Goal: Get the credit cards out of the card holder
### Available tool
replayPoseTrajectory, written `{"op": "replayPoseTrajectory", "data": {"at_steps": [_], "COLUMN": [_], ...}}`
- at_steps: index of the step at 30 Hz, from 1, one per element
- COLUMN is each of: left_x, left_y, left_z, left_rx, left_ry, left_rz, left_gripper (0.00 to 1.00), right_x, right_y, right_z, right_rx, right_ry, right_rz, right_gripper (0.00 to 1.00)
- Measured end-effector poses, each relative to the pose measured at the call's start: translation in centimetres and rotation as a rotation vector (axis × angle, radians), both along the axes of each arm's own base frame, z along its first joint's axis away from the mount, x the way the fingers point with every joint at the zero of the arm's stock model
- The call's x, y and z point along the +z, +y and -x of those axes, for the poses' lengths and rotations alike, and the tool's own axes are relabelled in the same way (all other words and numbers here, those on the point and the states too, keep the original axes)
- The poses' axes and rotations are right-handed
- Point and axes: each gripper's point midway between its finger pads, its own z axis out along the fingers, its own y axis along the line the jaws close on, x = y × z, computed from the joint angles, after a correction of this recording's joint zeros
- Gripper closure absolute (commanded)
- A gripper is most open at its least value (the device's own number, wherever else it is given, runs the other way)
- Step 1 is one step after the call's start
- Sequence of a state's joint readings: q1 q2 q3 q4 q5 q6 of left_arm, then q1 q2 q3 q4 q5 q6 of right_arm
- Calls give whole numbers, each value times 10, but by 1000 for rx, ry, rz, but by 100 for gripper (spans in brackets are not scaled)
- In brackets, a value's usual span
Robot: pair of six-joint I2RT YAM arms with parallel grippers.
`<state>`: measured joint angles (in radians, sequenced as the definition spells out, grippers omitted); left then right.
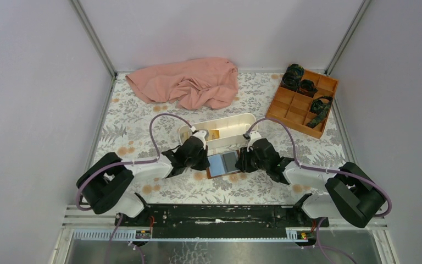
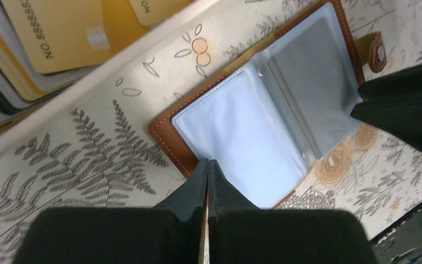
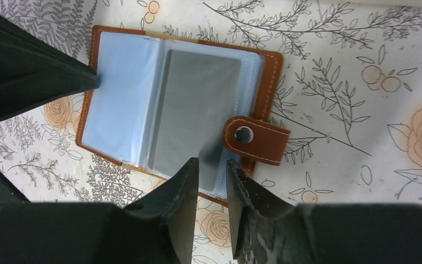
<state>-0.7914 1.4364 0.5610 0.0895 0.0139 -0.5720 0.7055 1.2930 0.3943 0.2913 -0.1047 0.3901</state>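
Squarely between 2 pincers, 1 card holder lies spread open on the floral desk. The left pincer is clenched, its tips against the near edge of a clear sleeve; I cannot tell whether it pinches the plastic. The right pincer is released, its jaws slightly parted over the holder's edge, just beside 1 snap tab.

The top view shows 1 white tray just behind the holder, 1 pink cloth and 1 orange box farther back. The left wrist view looks into the tray: 2 yellow-orange credit cards lie face up beside a stack of card edges too packed to count. The right wrist view shows 1 grey card inside a sleeve.
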Motion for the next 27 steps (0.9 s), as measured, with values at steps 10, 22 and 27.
{"op": "replayPoseTrajectory", "data": {"at_steps": [10,22,27], "left_x": [-8,-8,-8], "left_y": [-12,-15,-15], "left_z": [-18,-23,-23], "left_rx": [22,27,27], "left_ry": [-30,-42,-42], "left_rz": [11,19,18], "left_gripper": [100,100,100], "right_x": [-3,-1,1], "right_y": [6,8,9], "right_z": [-3,-3,-3], "right_rx": [6,8,8], "right_ry": [16,26,29], "right_rz": [-9,-32,-42], "right_gripper": [70,72,72]}}
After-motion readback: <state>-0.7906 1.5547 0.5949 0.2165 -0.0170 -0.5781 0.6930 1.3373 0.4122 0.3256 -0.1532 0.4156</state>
